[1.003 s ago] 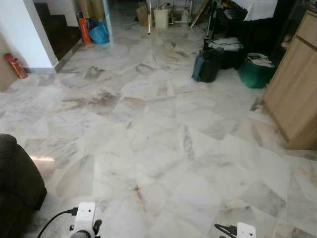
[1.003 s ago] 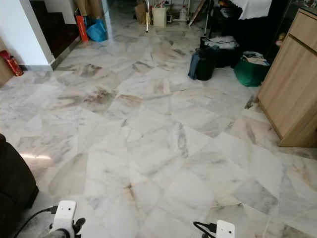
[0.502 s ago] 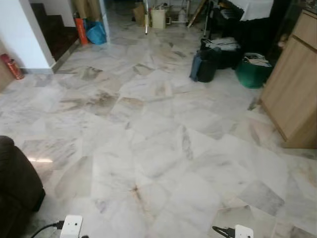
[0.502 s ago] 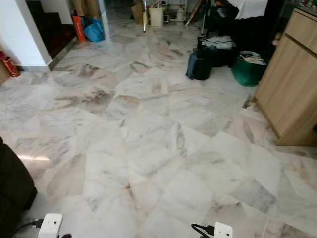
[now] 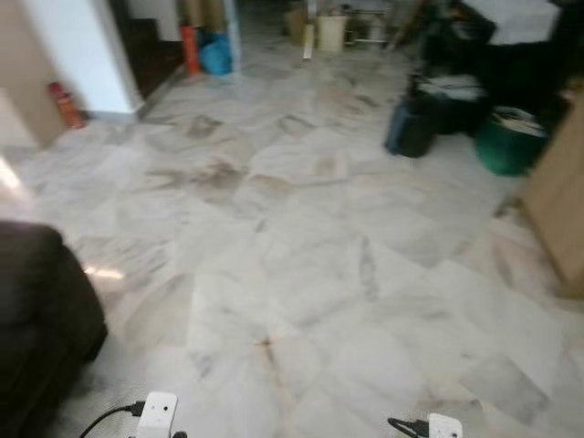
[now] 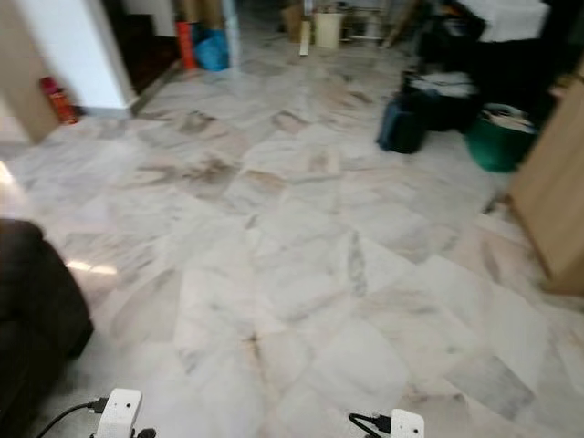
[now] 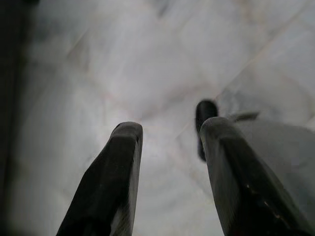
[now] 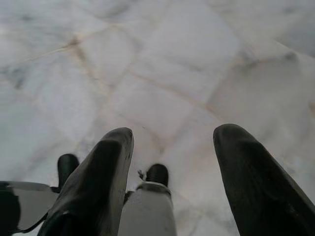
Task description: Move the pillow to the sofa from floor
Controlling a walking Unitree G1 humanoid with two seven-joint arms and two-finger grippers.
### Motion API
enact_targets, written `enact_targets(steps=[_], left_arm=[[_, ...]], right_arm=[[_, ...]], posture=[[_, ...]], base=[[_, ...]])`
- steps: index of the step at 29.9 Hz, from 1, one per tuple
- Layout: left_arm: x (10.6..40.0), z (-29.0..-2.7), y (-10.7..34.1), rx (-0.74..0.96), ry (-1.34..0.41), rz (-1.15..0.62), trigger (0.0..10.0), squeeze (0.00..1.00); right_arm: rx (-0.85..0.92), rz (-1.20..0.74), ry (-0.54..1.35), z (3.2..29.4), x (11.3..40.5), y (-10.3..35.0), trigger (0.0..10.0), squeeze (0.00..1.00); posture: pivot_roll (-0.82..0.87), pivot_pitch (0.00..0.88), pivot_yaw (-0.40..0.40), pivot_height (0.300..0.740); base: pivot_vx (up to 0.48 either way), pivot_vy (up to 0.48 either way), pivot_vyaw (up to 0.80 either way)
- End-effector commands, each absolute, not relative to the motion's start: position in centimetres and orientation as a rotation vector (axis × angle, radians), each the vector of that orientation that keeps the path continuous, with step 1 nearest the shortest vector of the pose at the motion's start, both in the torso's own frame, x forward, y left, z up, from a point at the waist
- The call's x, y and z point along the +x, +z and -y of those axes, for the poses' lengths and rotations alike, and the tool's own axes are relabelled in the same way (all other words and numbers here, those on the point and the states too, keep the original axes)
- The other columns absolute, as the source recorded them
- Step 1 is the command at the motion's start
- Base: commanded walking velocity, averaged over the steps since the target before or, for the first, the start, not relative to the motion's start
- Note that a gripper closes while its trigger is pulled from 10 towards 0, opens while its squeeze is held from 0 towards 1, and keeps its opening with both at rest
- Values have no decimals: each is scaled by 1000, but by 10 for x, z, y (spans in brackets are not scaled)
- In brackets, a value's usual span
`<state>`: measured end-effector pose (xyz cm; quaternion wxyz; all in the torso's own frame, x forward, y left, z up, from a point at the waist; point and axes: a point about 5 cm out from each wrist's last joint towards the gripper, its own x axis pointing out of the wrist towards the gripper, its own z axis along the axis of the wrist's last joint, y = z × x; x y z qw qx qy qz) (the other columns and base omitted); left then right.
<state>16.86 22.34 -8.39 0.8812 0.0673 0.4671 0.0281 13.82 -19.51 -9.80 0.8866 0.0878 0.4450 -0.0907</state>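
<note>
A dark brown sofa [image 5: 36, 310] stands at my near left, with one end of it in the eye views. My left gripper [image 7: 170, 130] hangs low over the marble floor [image 5: 301, 265], its fingers [image 7: 118, 162] open with nothing between them. My right gripper [image 8: 174, 135] also hangs over the floor, open and holding nothing. The white wrist units [image 5: 157, 415] of both arms peek in at the bottom edge of the eye views.
A white wall corner [image 5: 78, 46] with a red fire extinguisher [image 5: 62, 105] stands far left. Dark bags [image 5: 415, 123] and a green bag [image 5: 509, 141] sit far right beside a wooden cabinet [image 5: 561, 201]. An orange item and a blue bag [image 5: 216, 55] lie at the back.
The camera has swung to the left, so the whole scene has shifted right and more of the sofa shows. The picture is now blurred. Both arms hang as before.
</note>
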Motion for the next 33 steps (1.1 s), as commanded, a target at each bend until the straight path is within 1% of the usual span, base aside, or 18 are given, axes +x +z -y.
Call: enact_targets(steps=[1,5,33], left_arm=[[165,-224,-86,160,56,-995,10000,0],[172,-223,-83,158,51,-974,10000,0],[174,-221,-82,157,49,-974,10000,0]], right_arm=[[173,-940,-184,196,134,-99,10000,0],[169,-943,-182,196,133,-100,10000,0],[148,-937,-160,199,139,-98,10000,0]], posture=[[39,0,-6,740],[38,0,-8,740],[38,0,-16,740]], base=[[0,0,800],[0,0,800],[0,0,800]])
